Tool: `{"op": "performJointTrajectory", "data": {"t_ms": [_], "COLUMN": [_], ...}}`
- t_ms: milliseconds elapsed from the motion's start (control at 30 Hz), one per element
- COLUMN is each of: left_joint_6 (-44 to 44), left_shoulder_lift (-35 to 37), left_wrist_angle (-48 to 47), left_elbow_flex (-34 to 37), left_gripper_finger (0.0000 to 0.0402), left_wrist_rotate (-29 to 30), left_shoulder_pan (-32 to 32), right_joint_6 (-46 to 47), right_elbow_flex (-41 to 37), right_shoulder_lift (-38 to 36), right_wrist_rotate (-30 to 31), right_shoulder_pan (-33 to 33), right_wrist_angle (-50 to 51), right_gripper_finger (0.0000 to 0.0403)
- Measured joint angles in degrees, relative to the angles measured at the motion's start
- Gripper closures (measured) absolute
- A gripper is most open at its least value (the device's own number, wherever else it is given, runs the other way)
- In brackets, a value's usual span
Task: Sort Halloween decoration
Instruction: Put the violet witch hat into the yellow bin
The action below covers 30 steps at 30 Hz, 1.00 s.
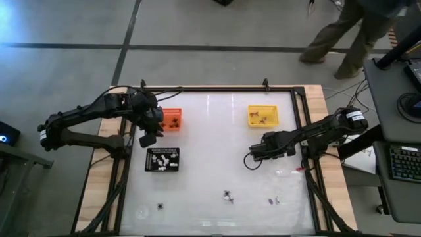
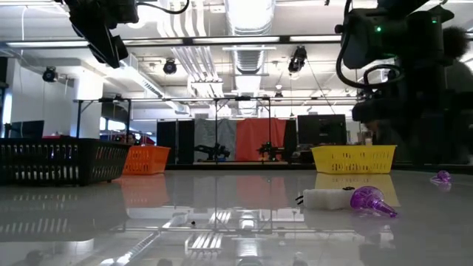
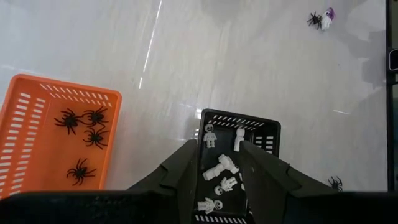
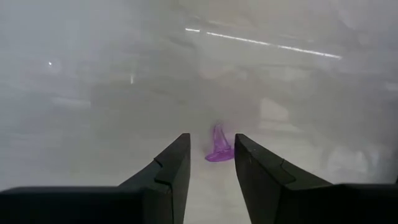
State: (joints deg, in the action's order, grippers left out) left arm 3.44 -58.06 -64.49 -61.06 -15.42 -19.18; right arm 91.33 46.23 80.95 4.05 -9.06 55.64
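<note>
My right gripper (image 1: 252,157) (image 4: 212,142) points down over the table's right half, open. A small purple trinket (image 4: 219,148) lies on the table below, in line with the gap between the fingers. My left gripper (image 1: 148,137) (image 3: 219,149) hangs open above the black tray (image 3: 268,134), which holds several white skeleton figures (image 3: 219,168). The orange tray (image 3: 37,99) holds several black spiders (image 3: 84,121). The yellow tray (image 1: 262,116) holds brownish pieces. Loose on the near part of the table lie two black spiders (image 1: 227,195) (image 1: 160,206), a purple piece (image 1: 270,201) and a white piece (image 1: 277,201).
A dark frame (image 1: 299,112) and wooden edge border the white table. A person (image 1: 342,39) walks on the floor beyond the far right corner. A desk with a keyboard (image 1: 402,161) stands to the right. Bare table lies between the trays in the middle.
</note>
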Motion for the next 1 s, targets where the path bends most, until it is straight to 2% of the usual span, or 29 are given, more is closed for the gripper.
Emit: {"op": "performJointTrajectory", "data": {"t_ms": [267, 1000], "left_joint_6": [0.13, 1.76], "left_shoulder_lift": [0.00, 0.00], "left_wrist_angle": [-0.02, -0.06], "left_elbow_flex": [0.00, 0.00], "left_gripper_finger": [0.0299, 0.0299], "left_wrist_rotate": [0.02, 0.02], "left_shoulder_pan": [0.00, 0.00], "right_joint_6": [6.42, 21.09], "right_elbow_flex": [-0.52, -1.72], "right_shoulder_lift": [0.02, 0.16], "right_wrist_rotate": [-1.64, -3.02], "right_shoulder_pan": [-0.07, -0.81], "right_wrist_angle": [-0.45, -0.45], "right_gripper_finger": [0.0300, 0.0298]}}
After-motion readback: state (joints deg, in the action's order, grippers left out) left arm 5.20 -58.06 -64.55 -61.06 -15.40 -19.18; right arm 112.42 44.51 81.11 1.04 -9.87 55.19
